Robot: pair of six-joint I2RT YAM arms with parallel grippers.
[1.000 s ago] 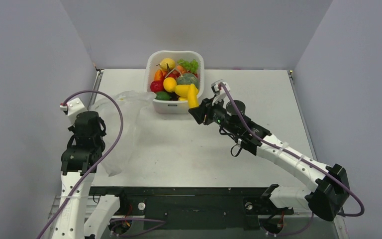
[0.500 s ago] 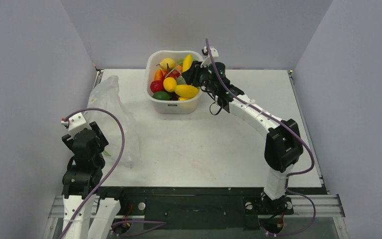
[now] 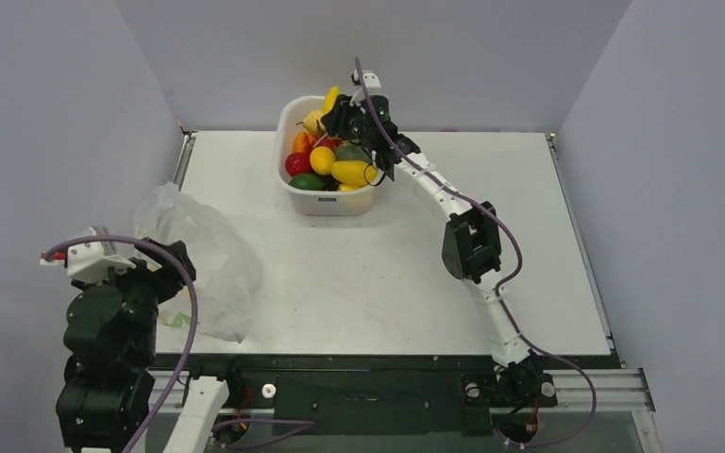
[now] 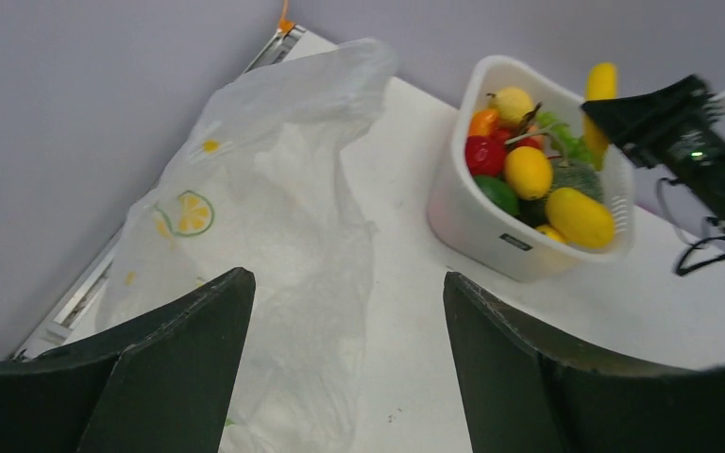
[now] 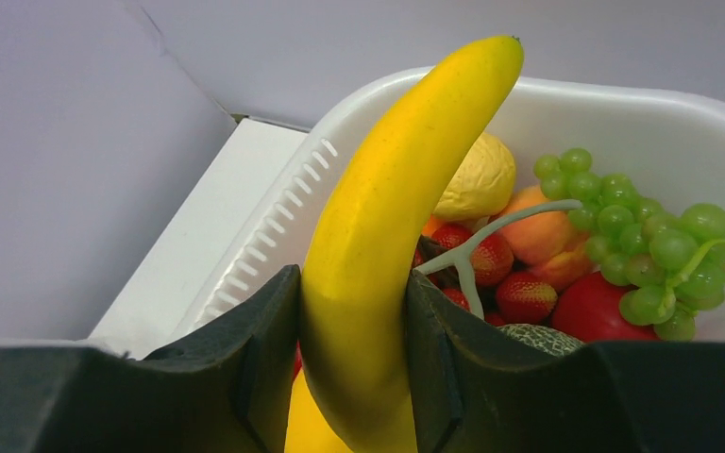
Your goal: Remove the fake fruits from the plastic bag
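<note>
A yellow banana [image 5: 406, 189] stands upright in my right gripper [image 5: 351, 283], which is shut on its lower half. In the top view the right gripper [image 3: 340, 115] holds the banana [image 3: 330, 97] over the far rim of the white tub [image 3: 332, 202]. The tub holds other fake fruits: green grapes [image 5: 661, 245], a lemon-like one [image 5: 477, 179] and yellow ones [image 3: 354, 172]. The plastic bag [image 3: 203, 255] lies crumpled and slack at the table's left. My left gripper [image 4: 347, 278] is open above the bag's [image 4: 264, 208] near end, with nothing between its fingers.
The tub [image 4: 472, 212] also holds a red round fruit [image 3: 296, 163], strawberries [image 5: 529, 294] and a ribbed green squash [image 5: 540, 338]. Grey walls close in the table on the left, back and right. The right arm stretches diagonally across the table's right half.
My left gripper opened, let go of the bag and rose; the bag slumped onto the table. My right gripper carried the banana from the tub's front to over its far rim.
</note>
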